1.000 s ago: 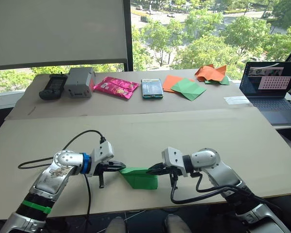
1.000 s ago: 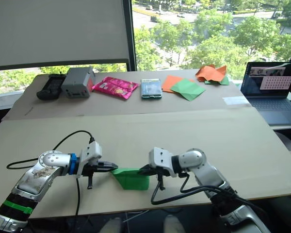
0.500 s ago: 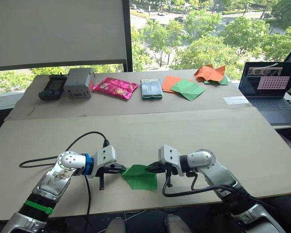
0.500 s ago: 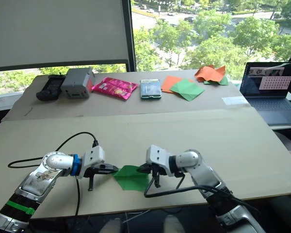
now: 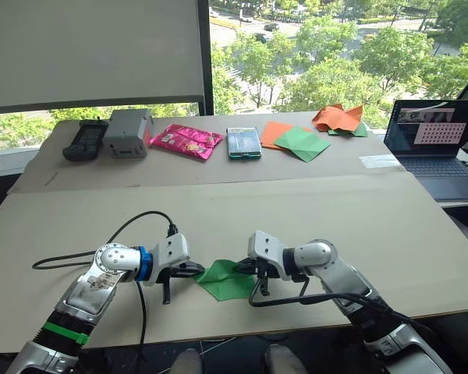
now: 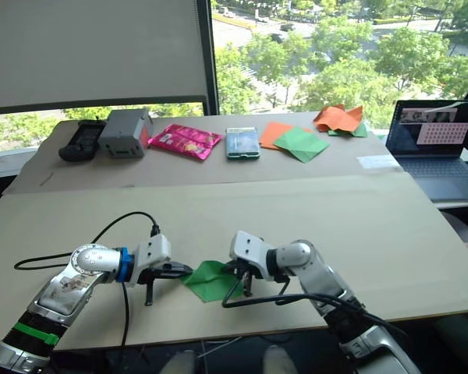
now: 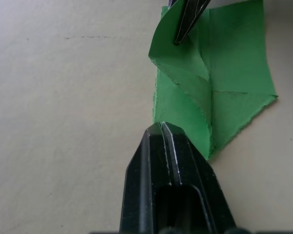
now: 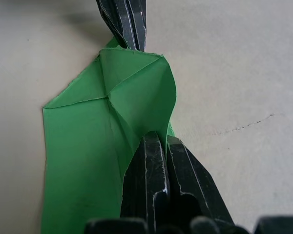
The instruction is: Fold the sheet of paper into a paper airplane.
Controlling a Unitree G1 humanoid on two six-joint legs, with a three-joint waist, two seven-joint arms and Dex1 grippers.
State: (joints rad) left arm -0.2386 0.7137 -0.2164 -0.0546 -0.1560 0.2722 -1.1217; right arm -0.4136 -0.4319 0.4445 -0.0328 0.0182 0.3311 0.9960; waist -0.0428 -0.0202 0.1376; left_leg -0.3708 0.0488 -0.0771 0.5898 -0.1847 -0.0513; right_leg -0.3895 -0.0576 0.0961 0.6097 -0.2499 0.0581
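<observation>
The sheet of paper (image 5: 228,282) is bright green and creased, lying near the front edge of the table between my two grippers. My left gripper (image 5: 196,270) is shut on the paper's left corner; in the left wrist view its fingertips (image 7: 161,131) are at the edge of the flat lower layer, beside a raised flap of the sheet (image 7: 234,63). My right gripper (image 5: 239,267) is shut on the right end of that flap, which it holds arched above the flat part (image 8: 78,146). The two grippers point at each other, a short gap apart. A paper airplane is out of view.
On the back board lie a black controller (image 5: 86,139), a grey box (image 5: 129,132), a pink foil packet (image 5: 186,141), a teal case (image 5: 244,142), orange and green sheets (image 5: 296,140) and crumpled orange paper (image 5: 339,117). A laptop (image 5: 437,148) sits at the right.
My right gripper has moved left toward the left gripper, drawing the flap with it. The paper has spread from a narrow wedge into a wider shape. The left gripper has barely moved.
</observation>
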